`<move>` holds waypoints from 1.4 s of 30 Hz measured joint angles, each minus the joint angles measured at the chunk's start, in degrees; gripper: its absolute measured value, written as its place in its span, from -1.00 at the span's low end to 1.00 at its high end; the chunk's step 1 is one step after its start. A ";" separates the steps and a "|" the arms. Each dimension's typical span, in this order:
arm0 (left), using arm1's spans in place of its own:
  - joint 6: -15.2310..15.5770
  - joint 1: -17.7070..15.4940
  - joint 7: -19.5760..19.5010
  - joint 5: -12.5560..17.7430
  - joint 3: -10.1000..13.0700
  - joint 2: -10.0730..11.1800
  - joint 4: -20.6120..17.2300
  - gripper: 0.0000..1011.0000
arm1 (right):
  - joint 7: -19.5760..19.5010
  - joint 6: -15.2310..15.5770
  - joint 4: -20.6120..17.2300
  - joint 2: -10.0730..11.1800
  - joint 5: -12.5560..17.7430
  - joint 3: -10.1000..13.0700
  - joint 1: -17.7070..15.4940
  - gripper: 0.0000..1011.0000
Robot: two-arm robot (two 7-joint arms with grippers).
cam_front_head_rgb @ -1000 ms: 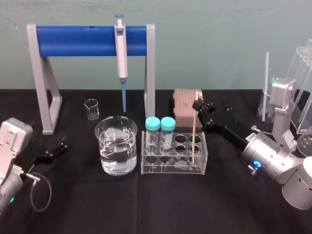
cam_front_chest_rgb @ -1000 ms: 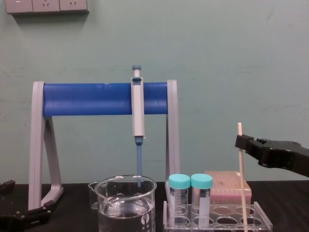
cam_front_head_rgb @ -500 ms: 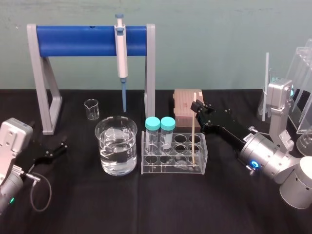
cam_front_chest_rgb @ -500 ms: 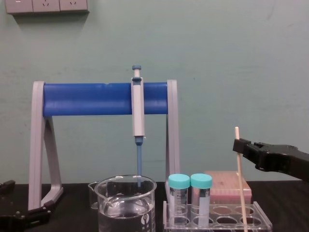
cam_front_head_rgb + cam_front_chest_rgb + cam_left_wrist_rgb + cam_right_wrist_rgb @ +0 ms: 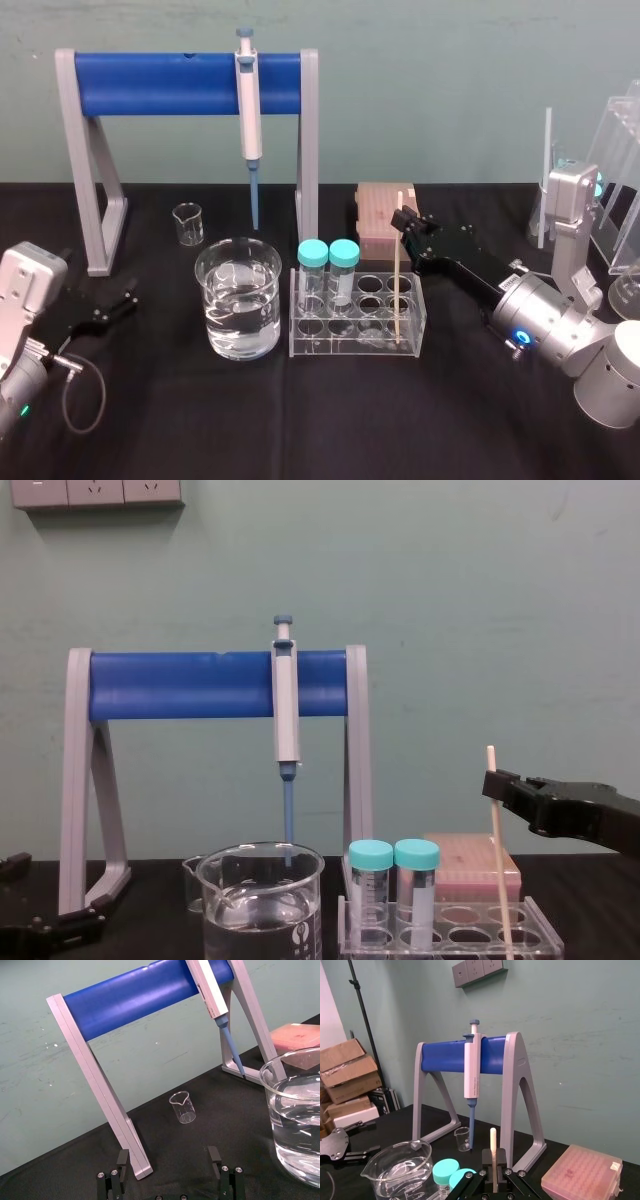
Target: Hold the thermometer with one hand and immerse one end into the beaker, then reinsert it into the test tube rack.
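The thermometer [image 5: 398, 270], a thin cream rod, stands nearly upright with its lower end in a right-hand hole of the clear test tube rack [image 5: 357, 345]. My right gripper [image 5: 405, 220] is shut on the rod close to its top; in the right wrist view the rod's tip [image 5: 493, 1139] sticks up between the black fingers [image 5: 487, 1159]. From the chest view the thermometer [image 5: 497, 860] rises out of the rack [image 5: 530, 935] beside the right gripper [image 5: 500, 786]. The beaker [image 5: 238, 300], partly filled with water, stands left of the rack. My left gripper [image 5: 112, 306] rests open at the table's left, nothing between its fingers [image 5: 122, 1160].
A blue-and-grey stand [image 5: 188, 82] holds a pipette [image 5: 247, 110] behind the beaker. A small beaker [image 5: 187, 224] sits under it. Two teal-capped tubes [image 5: 328, 272] fill the rack's left holes. A pink tip box [image 5: 384, 208] lies behind the rack, and clear labware [image 5: 620, 180] stands far right.
My right gripper has come down and slightly left with the thermometer, whose top now stands a little lower above the rack. The left arm has not moved.
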 joint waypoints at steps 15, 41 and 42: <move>0.00 0.00 0.00 0.00 0.00 0.00 0.00 0.99 | -0.02 -0.01 -0.08 0.02 0.03 0.00 -0.06 -0.11; 0.00 0.00 0.00 0.00 0.00 0.00 0.00 0.99 | -0.07 -0.01 -0.11 0.02 0.07 0.00 -0.06 0.98; 0.00 0.00 0.00 0.00 0.00 0.00 0.00 0.99 | -0.07 -0.01 -0.11 0.02 0.07 0.00 -0.06 0.98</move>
